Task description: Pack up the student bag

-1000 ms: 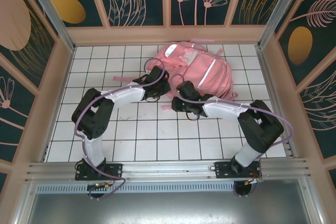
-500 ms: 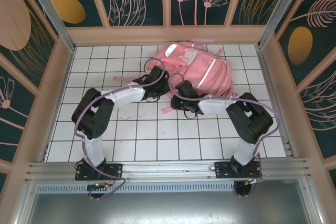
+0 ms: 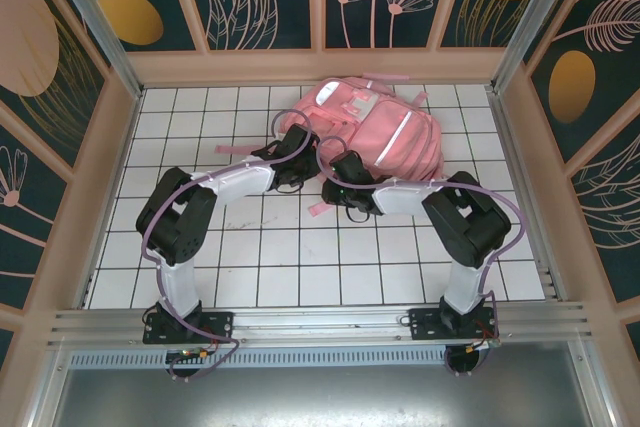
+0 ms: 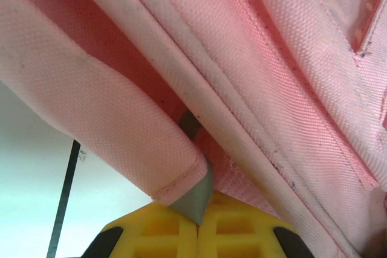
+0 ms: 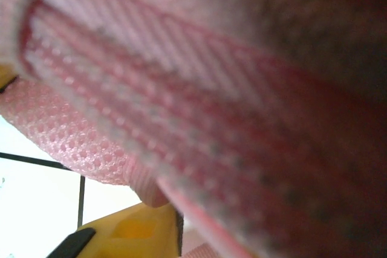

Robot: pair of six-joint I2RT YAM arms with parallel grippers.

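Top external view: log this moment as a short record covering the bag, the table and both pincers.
bag: pink student bag, lying at the far middle of the white tiled table
left arm: left pincer at the bag's near-left edge; wrist view shows its yellow fingers close together, a grey tab of the bag between them
right arm: right pincer at the bag's near edge; slightly open; whether it is still closing cannot be told

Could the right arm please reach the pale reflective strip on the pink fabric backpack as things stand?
Probably yes: the right gripper is at the near edge of the pink fabric backpack, and its pale reflective strip lies uncovered.
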